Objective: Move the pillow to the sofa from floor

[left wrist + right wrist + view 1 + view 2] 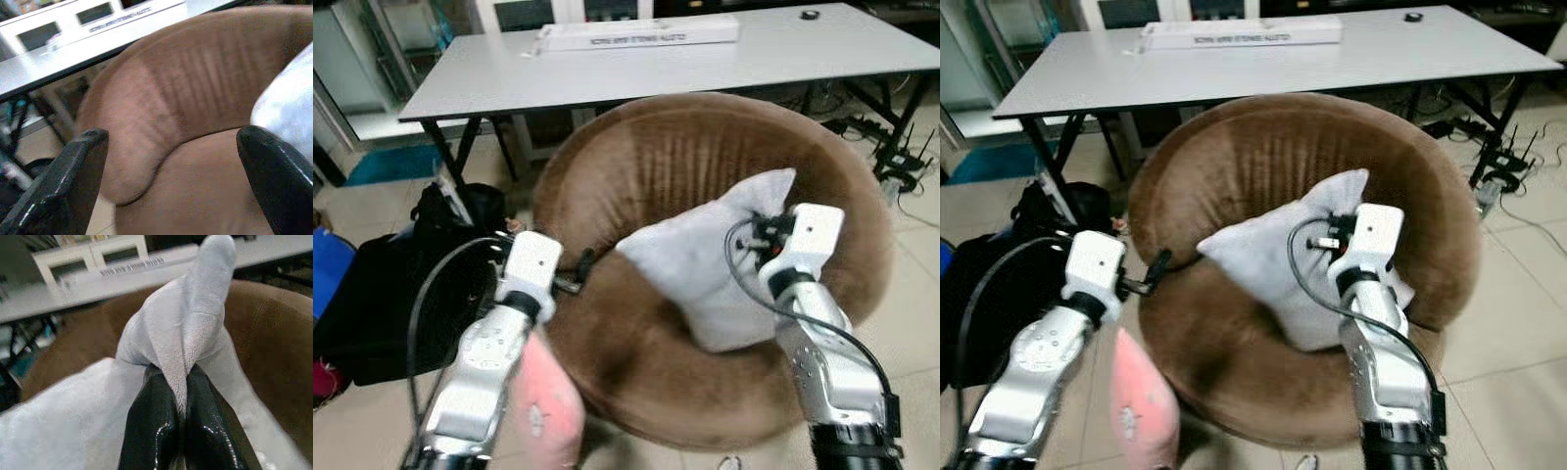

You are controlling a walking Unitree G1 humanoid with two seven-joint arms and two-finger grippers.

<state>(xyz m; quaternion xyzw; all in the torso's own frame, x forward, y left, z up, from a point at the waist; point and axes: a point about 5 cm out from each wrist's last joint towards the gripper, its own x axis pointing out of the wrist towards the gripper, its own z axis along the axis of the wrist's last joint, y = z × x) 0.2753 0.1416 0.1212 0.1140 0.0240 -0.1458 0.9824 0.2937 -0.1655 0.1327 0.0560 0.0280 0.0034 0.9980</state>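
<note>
A grey table (607, 69) stands at the back with 1 long white box (641, 34) and a small dark object (810, 15) on it. A black bag (382, 304) lies on the tiled floor (920, 313) at left, a pink cushion (1141, 406) lies nearer, and cables (1498, 162) trail at right.

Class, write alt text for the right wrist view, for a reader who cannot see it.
The right gripper pinches a fold of the grey pillow between its black fingers, above the brown sofa. A grey table stands behind.

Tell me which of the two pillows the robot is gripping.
The grey pillow on the brown sofa: the right gripper pinches its corner. The pink pillow sits low beside the left arm, ungripped.
</note>
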